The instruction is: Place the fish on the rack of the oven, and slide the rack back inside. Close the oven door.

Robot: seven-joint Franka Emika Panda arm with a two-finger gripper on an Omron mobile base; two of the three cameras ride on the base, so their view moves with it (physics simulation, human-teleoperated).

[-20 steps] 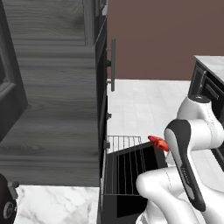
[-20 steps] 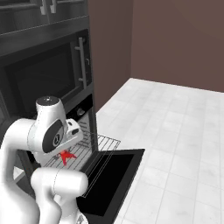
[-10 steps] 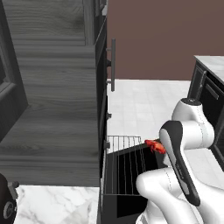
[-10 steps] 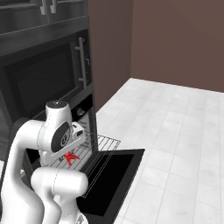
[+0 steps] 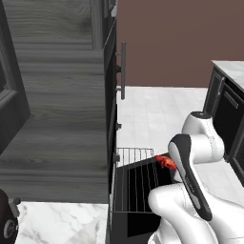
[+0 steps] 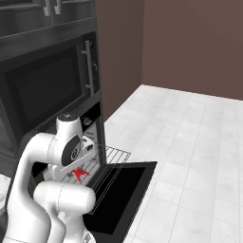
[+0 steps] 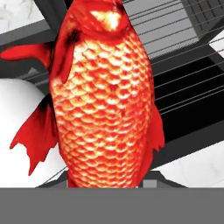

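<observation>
From the left base view, the fish (image 5: 165, 162) shows red beside the arm, over the near edge of the pulled-out rack (image 5: 136, 177), with the oven door (image 5: 143, 209) dropped open below it and the oven (image 5: 112, 143) just beyond.

From the right base view, the fish (image 6: 79, 173) hangs beneath the wrist, above the rack (image 6: 114, 156) and the lowered door (image 6: 121, 187).

In the hand view, the fish (image 7: 105, 96) runs straight out from the claw, pinched at its lower end, rack (image 7: 183, 83) wires lying behind it. The claw is pressed together on it. I judge it light, fairly stiff and glossy, so liable to slip; a hold across the thick mid-body looks safest.
</observation>
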